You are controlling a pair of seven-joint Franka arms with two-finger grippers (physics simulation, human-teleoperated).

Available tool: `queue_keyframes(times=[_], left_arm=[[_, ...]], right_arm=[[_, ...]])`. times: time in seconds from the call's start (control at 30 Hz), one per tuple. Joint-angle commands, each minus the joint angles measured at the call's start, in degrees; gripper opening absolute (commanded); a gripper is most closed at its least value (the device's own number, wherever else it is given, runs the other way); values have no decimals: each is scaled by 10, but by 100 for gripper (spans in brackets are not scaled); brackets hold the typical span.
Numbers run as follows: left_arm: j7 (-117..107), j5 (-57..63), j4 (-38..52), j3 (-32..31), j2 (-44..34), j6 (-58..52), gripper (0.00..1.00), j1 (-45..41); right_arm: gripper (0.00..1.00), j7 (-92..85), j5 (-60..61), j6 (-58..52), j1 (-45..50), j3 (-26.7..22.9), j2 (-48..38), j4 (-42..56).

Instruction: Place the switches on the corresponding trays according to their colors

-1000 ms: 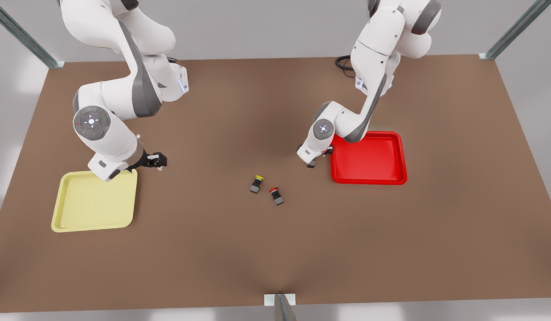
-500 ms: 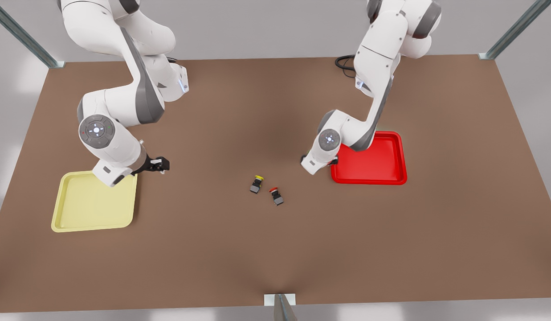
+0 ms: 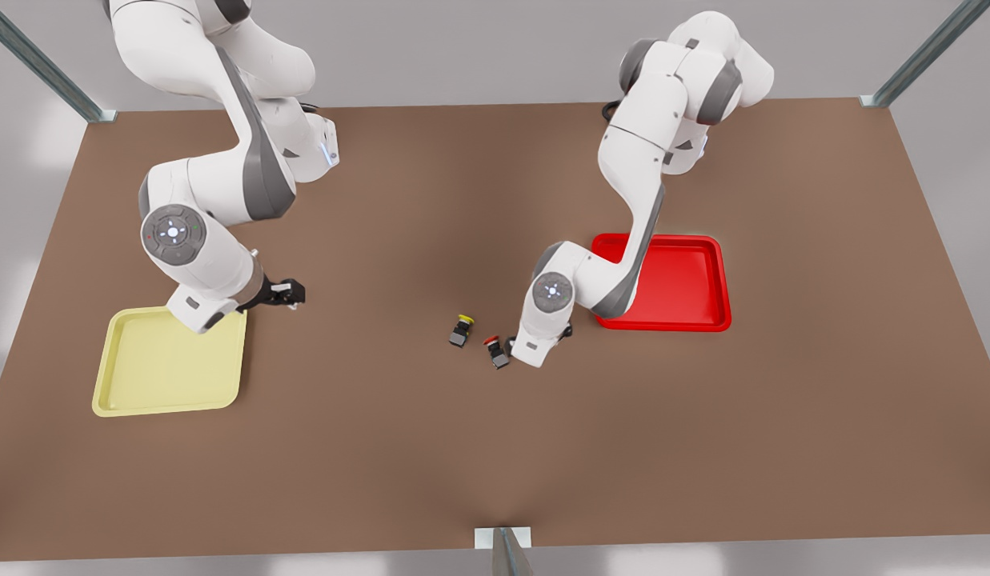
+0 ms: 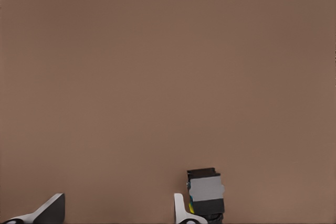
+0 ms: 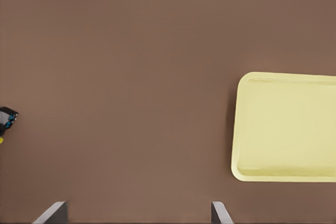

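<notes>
Two switches lay close together, neither in a tray.
By the yellow tray (image 3: 166,364) the right arm (image 3: 198,264) waited, jaws wide. On the surface (image 3: 382,448), the left arm (image 3: 552,292) hung its wide jaws beside the red switch (image 3: 497,352) and risked nudging it.

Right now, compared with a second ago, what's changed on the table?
The left gripper swung from the red tray's corner toward the front view's left. It is now open beside the red switch, grasping nothing. The right gripper, open, barely shifted by the yellow tray. The yellow switch, red switch and trays stayed put.
</notes>
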Motion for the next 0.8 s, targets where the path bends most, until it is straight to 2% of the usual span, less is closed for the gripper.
queue_keyframes(times=[0.0, 0.13, 0.23, 0.43, 0.5, 0.77], left_arm=[[-2, -14, 1, 0, 0, -3, 100, 3], [-3, -19, 13, 0, 5, -14, 100, 17], [-11, -19, 48, 1, 40, -10, 100, 19], [-42, -14, 122, 3, 91, -8, 100, -10], [-46, -14, 144, 26, 115, -5, 100, -32], [-111, -18, 167, 31, 136, 4, 100, -45]], right_arm=[[100, 0, 1, 0, 0, 0, 1, 0], [100, 1, 1, -2, 0, 7, 1, -1], [100, 1, 1, -2, 0, 7, 2, -2], [100, 1, 0, -1, 0, 8, 2, -2], [100, 1, 0, -1, 0, 8, 2, -2], [100, 2, 1, 2, 7, 8, 8, -2]])
